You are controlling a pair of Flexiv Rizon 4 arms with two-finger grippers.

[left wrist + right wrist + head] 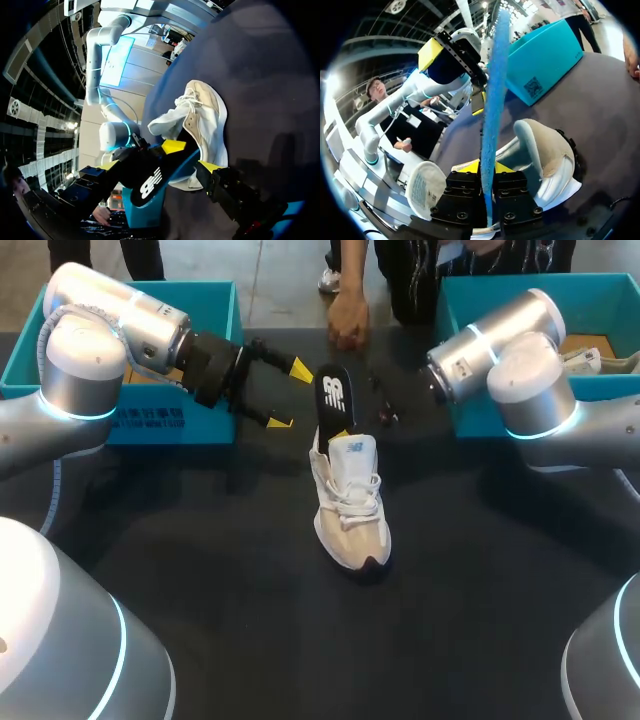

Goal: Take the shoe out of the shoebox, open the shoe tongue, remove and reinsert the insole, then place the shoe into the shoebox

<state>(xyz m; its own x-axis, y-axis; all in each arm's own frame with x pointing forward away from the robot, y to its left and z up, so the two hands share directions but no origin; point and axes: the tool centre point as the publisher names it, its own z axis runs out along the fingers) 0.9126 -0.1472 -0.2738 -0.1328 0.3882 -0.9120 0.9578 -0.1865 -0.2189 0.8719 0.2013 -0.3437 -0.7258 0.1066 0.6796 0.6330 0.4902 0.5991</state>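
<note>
Evidently the right gripper (487, 172) is clamped on the insole (333, 395), which stands upright at the heel end of the sneaker (350, 505). The left gripper (290, 395) gapes wide beside that heel. The insole looks thin, light and floppy, so I'd pinch it low, near the sneaker, lest it buckle.

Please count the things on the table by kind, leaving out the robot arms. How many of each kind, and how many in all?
shoe: 1
insole: 1
teal box: 2 (left box, right box)
Total: 4
</note>
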